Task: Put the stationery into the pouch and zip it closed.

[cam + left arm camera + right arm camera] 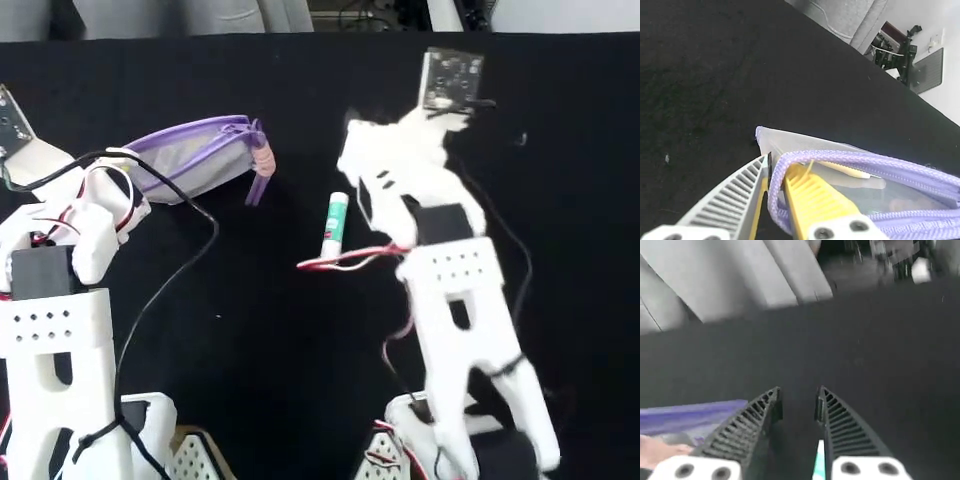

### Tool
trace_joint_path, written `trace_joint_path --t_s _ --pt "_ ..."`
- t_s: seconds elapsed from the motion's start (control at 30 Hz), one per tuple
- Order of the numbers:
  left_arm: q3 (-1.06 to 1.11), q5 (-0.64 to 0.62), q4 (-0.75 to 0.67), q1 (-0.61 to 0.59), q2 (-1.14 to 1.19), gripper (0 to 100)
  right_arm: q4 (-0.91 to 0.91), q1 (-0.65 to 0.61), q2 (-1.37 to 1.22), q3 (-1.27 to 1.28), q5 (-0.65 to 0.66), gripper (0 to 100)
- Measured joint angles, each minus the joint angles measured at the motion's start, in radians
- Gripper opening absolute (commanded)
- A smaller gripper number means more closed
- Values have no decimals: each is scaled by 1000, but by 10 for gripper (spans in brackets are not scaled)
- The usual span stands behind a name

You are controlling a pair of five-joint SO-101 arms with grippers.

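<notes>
Left pincer (770,164) pinches the limp purple-trimmed grey fabric pouch (190,160), upper left; spread right pincer (799,402) should take the seemingly light, smooth white-green glue stick (335,222) mid-barrel.

No legible text anywhere; print on glue stick (334,225) label too small to read.

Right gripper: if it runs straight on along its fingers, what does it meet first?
Probably bare black table; the open right gripper aims past the pouch, which lies to one side, and the glue stick sits short of its tips. Depth is unclear.
</notes>
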State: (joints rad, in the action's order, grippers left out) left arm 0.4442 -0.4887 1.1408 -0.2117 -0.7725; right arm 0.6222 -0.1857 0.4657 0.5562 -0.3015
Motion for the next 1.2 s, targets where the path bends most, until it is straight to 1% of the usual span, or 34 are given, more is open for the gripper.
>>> trace_joint_path --t_s 0.17,0.43,0.57,0.8,1.03,1.2 --pt "0 0 0 -6 0 29 0 0 -192 -2 -3 113" --pt "17 3 -18 -84 2 29 26 -15 -506 -123 -3 113" --pt "43 2 -57 -112 2 29 100 -12 -667 -249 -3 113" --pt "48 6 -58 -112 2 29 270 -18 -893 -491 -3 113" --pt "49 6 -58 -112 2 29 367 -20 -1025 -661 -3 113" --pt "55 6 -63 -114 0 29 465 -40 -1054 -740 -3 113"
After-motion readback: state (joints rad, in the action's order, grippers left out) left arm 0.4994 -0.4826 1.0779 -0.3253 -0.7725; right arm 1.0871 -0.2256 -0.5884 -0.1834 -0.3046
